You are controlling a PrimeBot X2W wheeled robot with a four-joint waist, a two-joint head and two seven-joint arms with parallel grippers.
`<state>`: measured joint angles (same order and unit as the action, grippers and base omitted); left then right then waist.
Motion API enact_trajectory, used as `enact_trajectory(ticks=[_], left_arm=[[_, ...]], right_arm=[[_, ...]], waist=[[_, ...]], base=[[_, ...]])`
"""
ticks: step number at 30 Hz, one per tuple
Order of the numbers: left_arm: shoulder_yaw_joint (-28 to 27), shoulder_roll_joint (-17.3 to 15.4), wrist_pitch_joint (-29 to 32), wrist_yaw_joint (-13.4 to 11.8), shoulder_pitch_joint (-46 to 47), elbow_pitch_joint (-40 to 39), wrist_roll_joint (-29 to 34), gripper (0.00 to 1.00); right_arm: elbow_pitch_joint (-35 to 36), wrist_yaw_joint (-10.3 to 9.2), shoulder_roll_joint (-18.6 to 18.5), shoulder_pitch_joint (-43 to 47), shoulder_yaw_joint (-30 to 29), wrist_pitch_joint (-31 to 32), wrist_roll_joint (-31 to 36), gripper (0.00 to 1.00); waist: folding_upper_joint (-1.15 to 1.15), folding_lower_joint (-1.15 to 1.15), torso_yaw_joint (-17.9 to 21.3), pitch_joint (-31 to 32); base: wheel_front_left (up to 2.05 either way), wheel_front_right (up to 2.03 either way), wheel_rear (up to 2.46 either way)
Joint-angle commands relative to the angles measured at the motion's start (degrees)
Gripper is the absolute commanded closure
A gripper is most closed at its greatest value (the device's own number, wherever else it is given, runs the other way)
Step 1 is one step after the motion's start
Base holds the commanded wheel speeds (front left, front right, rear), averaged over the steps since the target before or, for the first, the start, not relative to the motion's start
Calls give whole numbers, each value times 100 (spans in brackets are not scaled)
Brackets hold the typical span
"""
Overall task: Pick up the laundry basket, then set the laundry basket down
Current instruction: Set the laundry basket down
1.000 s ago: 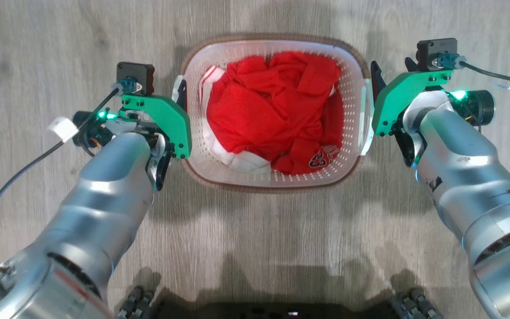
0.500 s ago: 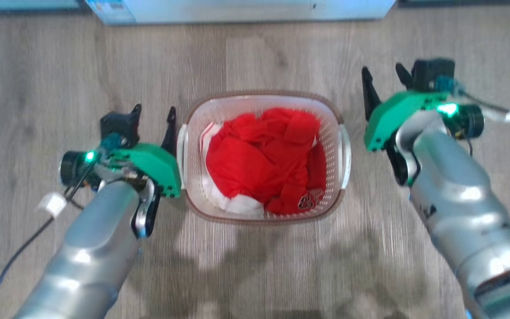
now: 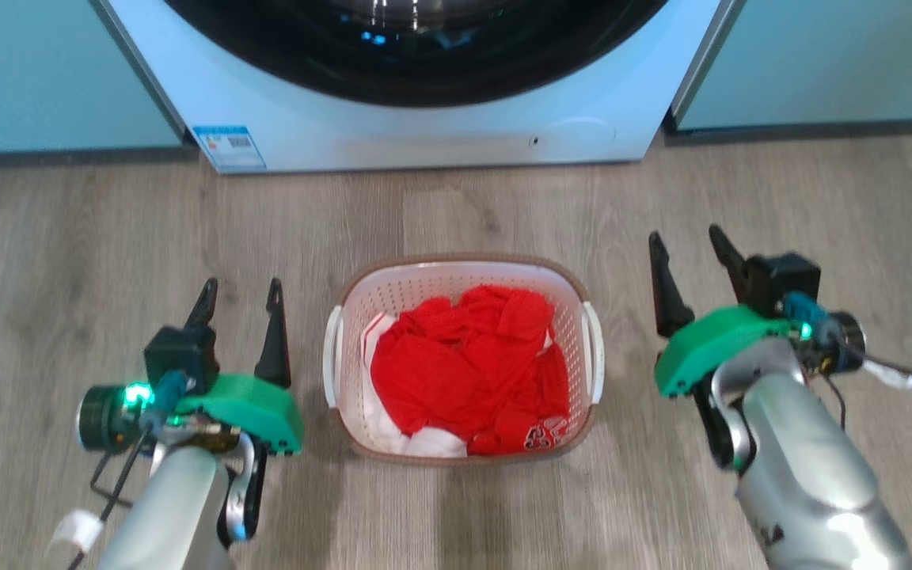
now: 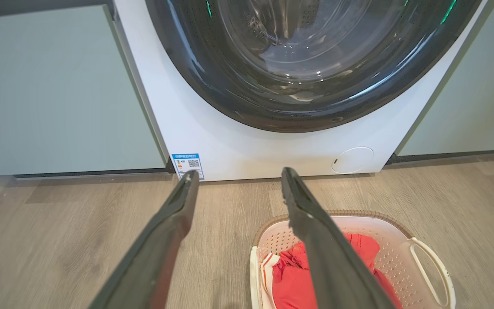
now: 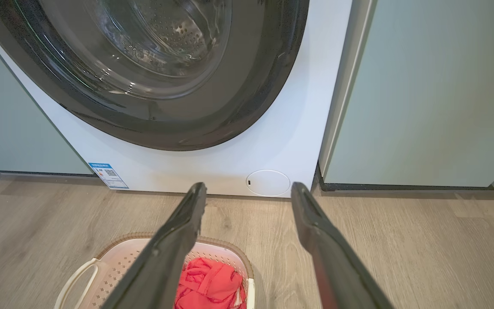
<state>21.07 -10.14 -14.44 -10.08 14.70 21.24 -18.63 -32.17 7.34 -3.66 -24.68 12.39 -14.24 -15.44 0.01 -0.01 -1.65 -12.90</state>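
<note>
A small rounded-rectangular white plastic laundry basket (image 3: 393, 302) stands upright on the grey wood-look floor (image 3: 76, 237), in front of the white front-loading washing machine (image 3: 424, 138) and apart from it. Its walls are pierced with rows of small holes, a brown woven-look band runs round the rim, and a white loop handle (image 3: 594, 352) sits on each short side. Inside lies a crumpled heap of red cloth (image 3: 468, 368), with some white cloth (image 3: 428, 443) showing at the near edge and a dark printed emblem near the right corner.

The left claw (image 3: 240, 285) hangs off the basket's left side, well above the left handle, without touching it. Its two long dark fingers are spread apart and grip nothing. The right claw (image 3: 684, 234) is released too, with its fingers parted and empty, and it stands farther off the basket's right side.

In the left wrist view the left claw (image 4: 239, 171) frames bare floor and the washer's base, with the basket (image 4: 395, 253) low on the right. In the right wrist view the right claw (image 5: 248, 185) spreads over the floor, with the basket (image 5: 114, 262) at the lower left.
</note>
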Motion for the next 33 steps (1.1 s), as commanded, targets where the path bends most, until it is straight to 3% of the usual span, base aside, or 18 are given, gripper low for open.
enact_trajectory(ticks=[1,16,33], left_arm=[[-277,-50,-55,4,51,-251,80,0],[-1025,234,-55,22,-1581,-1692,719,0],[-1300,398,-56,137,-2279,-1931,910,0]], right_arm=[[270,14,77,42,96,-75,66,0],[1843,14,78,1640,-202,-75,176,0],[2424,14,78,2441,-407,-75,237,0]], waist=[[-1,1,35,180],[-1,1,229,859],[-1,1,252,1279]], base=[[0,0,0],[0,0,0],[0,0,0]])
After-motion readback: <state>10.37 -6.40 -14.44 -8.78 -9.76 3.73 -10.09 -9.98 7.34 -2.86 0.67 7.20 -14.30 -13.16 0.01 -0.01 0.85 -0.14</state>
